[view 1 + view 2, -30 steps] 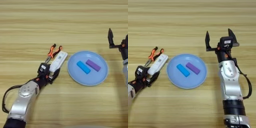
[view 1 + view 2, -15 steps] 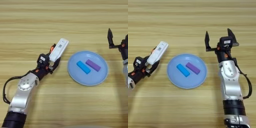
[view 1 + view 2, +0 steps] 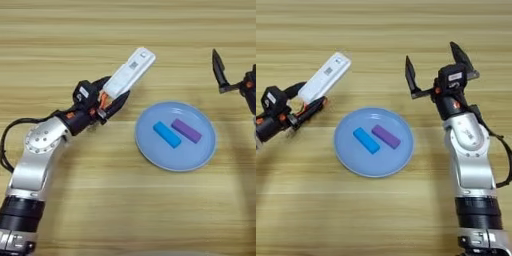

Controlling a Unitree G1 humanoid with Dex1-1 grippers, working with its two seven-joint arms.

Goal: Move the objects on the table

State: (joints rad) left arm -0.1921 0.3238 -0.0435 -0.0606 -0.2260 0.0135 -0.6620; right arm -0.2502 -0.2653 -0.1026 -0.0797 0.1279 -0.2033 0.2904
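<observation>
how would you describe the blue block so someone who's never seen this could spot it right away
Find the round light-blue plate in the middle of the wooden table. Two small blocks lie on it side by side, not touching. The blue block is the bright blue one on the left, nearer the left claw holding the white bar; its neighbour is the purple block.

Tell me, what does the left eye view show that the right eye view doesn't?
Only the left eye view shows the left arm's whole silver length; it cuts the right gripper down to one finger. Only the right eye view shows the whole right gripper, open, and its arm. Both share the left gripper shut on the white bar, and the blue plate holding a blue block and a purple block.
</observation>
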